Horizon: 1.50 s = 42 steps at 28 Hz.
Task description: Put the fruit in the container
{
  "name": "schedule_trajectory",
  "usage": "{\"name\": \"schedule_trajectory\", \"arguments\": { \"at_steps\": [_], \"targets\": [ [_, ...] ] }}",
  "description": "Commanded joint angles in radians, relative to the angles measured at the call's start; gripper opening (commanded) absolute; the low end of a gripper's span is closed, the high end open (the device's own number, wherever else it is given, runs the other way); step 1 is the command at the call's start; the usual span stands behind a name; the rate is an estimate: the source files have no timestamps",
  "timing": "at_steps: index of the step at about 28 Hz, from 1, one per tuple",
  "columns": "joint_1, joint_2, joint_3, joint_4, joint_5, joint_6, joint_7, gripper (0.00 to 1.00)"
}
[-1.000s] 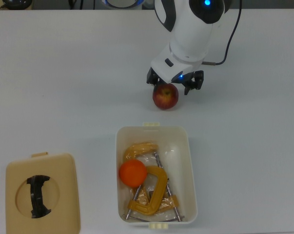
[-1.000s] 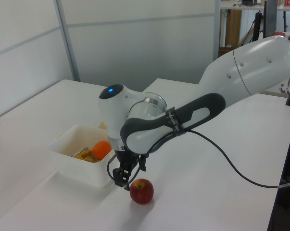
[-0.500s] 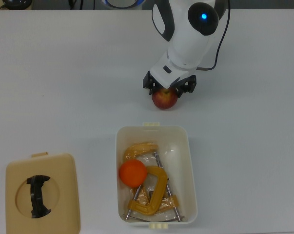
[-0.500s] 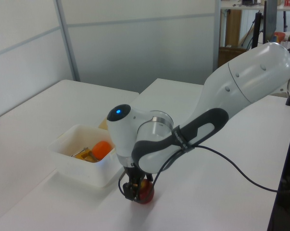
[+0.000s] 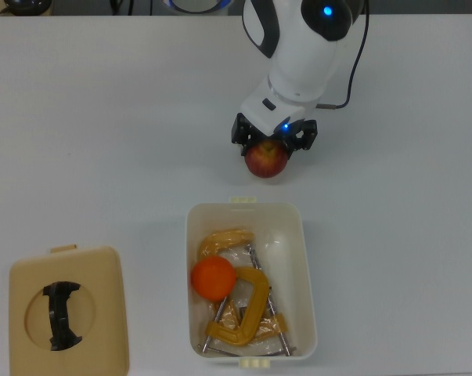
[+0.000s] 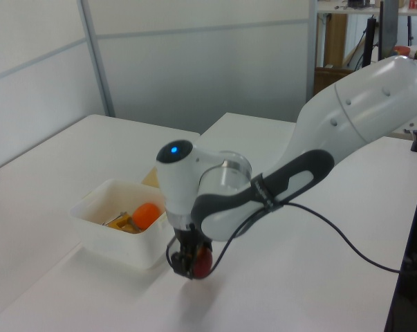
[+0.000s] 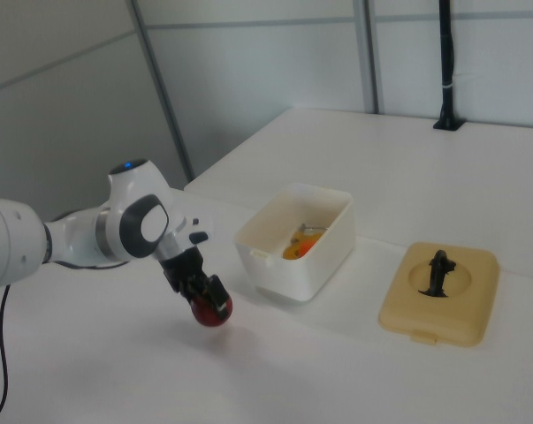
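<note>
My gripper (image 5: 274, 143) with fingers closed on the red apple (image 5: 265, 160), held just above the tabletop (image 5: 102, 117) near the container's (image 5: 302, 258) short end, orange (image 5: 213, 279) inside it beside yellow C-clamps (image 5: 247, 309)

The claw (image 6: 189, 261) grips the red apple (image 6: 201, 262) beside the cream bin (image 6: 108, 235) holding 1 orange (image 6: 146, 215).

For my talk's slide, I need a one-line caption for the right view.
Gripper holds the apple just off the table, beside the bin.
</note>
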Motion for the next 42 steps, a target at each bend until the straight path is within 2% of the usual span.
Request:
{"name": "schedule_trajectory", "arguments": {
  "at_steps": [1,4,10,13,14,17,21,22,23,25,27,33,36,38,41,42],
  "targets": [
    [-0.015,-0.070,-0.015,0.048,0.059,0.002,0.001,0.00],
    [-0.017,-0.068,-0.050,0.118,0.129,0.001,0.000,0.00],
    [-0.018,-0.045,-0.102,0.197,0.189,0.017,0.036,0.00],
    [-0.020,-0.014,-0.122,0.229,0.192,0.082,0.104,0.00],
    [-0.020,-0.001,-0.132,0.235,0.186,0.149,0.151,0.00],
    [-0.020,0.022,-0.145,0.235,0.176,0.246,0.224,0.00],
    [-0.020,0.065,-0.164,0.238,0.127,0.312,0.314,0.00],
    [-0.020,0.074,-0.164,0.240,0.110,0.314,0.334,0.05],
    [-0.020,0.088,-0.164,0.240,0.064,0.314,0.374,0.34],
    [-0.020,0.099,-0.162,0.240,0.032,0.314,0.415,1.00],
    [-0.020,0.111,-0.162,0.240,0.005,0.314,0.470,1.00],
    [-0.020,0.102,-0.162,0.240,0.002,0.309,0.462,1.00],
    [-0.022,0.093,-0.162,0.238,0.016,0.298,0.399,1.00],
    [-0.029,0.079,-0.161,0.237,0.027,0.210,0.267,1.00],
    [-0.040,0.072,-0.161,0.241,0.080,0.110,0.117,1.00],
    [-0.048,0.062,-0.165,0.252,0.141,0.059,0.015,1.00]
  ]
}}
